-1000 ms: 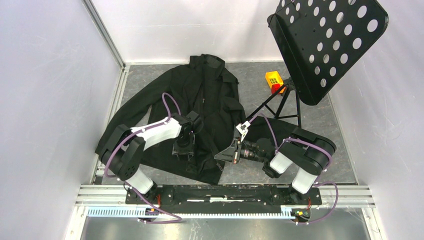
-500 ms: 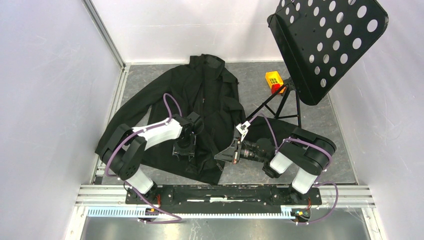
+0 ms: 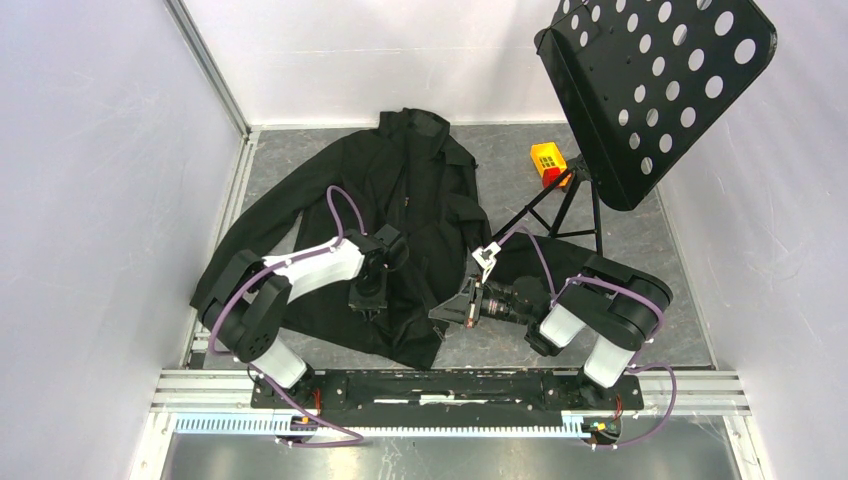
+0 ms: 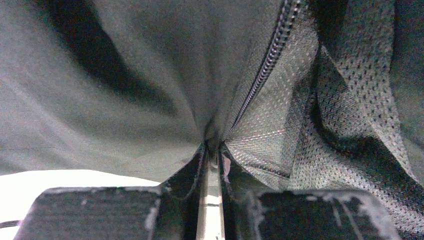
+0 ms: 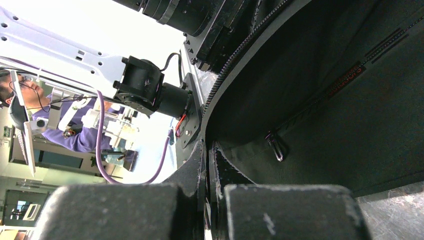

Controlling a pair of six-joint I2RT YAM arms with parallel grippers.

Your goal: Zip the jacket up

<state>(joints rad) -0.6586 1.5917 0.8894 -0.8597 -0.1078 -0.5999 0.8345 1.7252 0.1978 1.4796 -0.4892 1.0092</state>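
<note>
Pinching w/ both arms: left gripper (image 4: 212, 157) nearly closed on a fold of the large black fabric jacket (image 3: 400, 190), zipper teeth (image 4: 265, 65) running away ahead of its tips. Right gripper (image 5: 209, 162) clamped on the jacket's front edge, cloth spreading to its right. Risk: hard pull, and thin cloth slips out or teeth bunch & jam.

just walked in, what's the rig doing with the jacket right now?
Both arms are on the black jacket, which lies spread on the table. The left gripper is shut on fabric right beside the zipper teeth at the lower front. The right gripper pinches the jacket's bottom edge on the right arm's side. Mesh lining shows next to the teeth, so that stretch is not zipped yet. The music stand is untouched.
</note>
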